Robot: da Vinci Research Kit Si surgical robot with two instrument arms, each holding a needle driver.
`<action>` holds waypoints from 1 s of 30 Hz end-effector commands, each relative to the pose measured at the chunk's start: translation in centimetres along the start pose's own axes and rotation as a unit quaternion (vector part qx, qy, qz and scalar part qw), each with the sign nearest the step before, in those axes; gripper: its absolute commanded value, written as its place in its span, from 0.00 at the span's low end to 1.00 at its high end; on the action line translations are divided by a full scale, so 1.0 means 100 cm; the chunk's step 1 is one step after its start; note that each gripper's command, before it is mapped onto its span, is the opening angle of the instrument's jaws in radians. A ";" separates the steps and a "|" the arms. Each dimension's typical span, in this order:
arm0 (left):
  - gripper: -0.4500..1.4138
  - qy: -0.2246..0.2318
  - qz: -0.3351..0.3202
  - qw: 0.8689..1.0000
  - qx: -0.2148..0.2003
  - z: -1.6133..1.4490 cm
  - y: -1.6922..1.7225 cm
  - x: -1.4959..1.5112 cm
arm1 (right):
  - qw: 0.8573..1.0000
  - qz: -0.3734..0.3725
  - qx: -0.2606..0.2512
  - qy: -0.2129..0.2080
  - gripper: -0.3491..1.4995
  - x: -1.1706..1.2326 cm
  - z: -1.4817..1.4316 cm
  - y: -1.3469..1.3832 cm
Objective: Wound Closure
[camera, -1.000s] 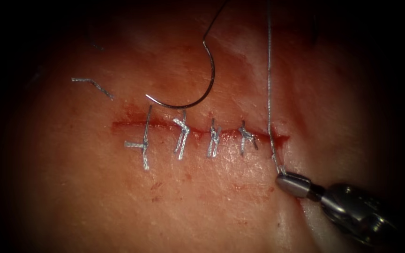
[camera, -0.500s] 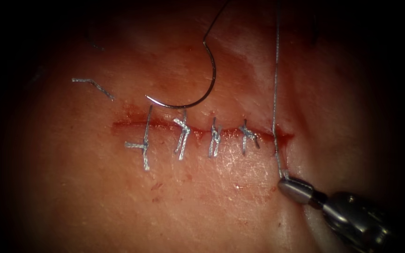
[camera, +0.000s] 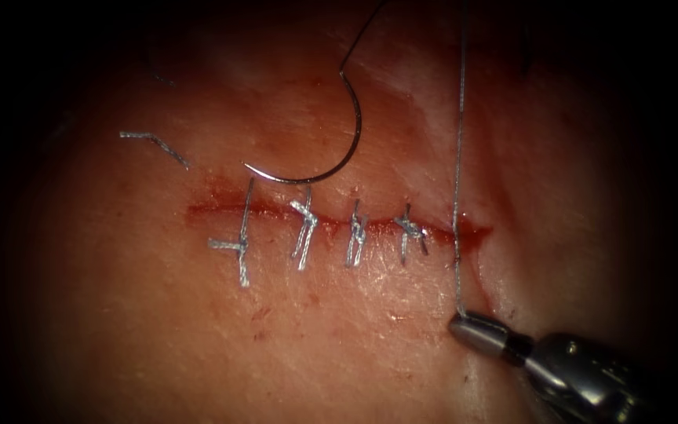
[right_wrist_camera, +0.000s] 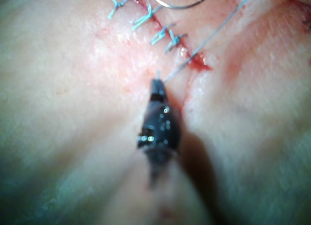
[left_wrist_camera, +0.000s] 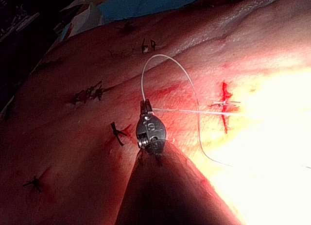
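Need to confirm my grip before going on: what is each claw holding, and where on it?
Right claw is shut on the thread, just below the cut's right end. Left claw also grips thread. The needle lies free on the tissue.

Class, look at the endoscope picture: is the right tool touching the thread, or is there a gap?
Touching. In the endoscope view the thread runs straight down across the cut's right end into the right tool's shut tip; the right wrist view agrees.

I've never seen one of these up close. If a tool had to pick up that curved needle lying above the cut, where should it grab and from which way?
The needle lies free on the tissue above the cut; the right tool holds thread. Probably grip its curved body between the middle and the thread end, away from the point at the lower left. Coming from above, across the curve, looks easiest since it lies flat.
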 end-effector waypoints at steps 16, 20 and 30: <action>0.00 0.021 -0.010 0.998 -0.053 -0.0038 0.0058 0.0029 | 0.999 -0.038 0.026 -0.012 0.67 -0.0002 0.0011 0.0012; 0.00 0.026 -0.013 0.997 -0.068 -0.0062 0.0076 0.0056 | 0.996 -0.068 0.050 -0.020 0.92 0.0011 -0.0009 0.0002; 0.00 0.048 -0.029 0.995 -0.087 -0.0119 0.0118 0.0114 | 0.982 -0.103 0.150 -0.054 0.89 0.0054 -0.0069 -0.0017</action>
